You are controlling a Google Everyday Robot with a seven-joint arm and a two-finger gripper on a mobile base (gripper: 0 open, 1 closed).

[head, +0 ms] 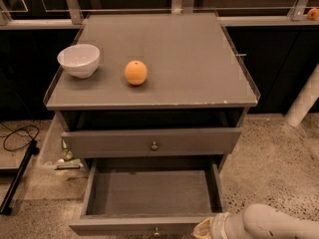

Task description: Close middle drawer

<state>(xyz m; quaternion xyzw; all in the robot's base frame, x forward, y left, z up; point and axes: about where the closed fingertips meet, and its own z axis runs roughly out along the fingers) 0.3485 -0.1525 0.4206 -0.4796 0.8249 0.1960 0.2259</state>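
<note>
Camera view: a grey cabinet stands on a speckled floor [271, 156]. On its tabletop [194, 59] a white bowl [79, 59] sits near the left edge. An orange [135, 72] stands just to the bowl's right, apart from it. Below the tabletop is a dark gap, and under that the upper drawer [109, 143], pulled out a little, with a small round knob [154, 145] at the middle of its front.

The middle drawer [149, 190] lies below it, pulled far out toward the camera. Its bare inside is in full view, and its low front panel reaches almost to the bottom edge of the view.

The gripper [203, 229] is at the bottom edge, right of centre, just beside the right end of that front panel. Whether it touches the panel is unclear. How far it is open cannot be told, and nothing can be seen in its hold. The pale arm [271, 224] runs from it toward the lower right corner.

A dark cable [17, 136] lies on the floor to the left.
</note>
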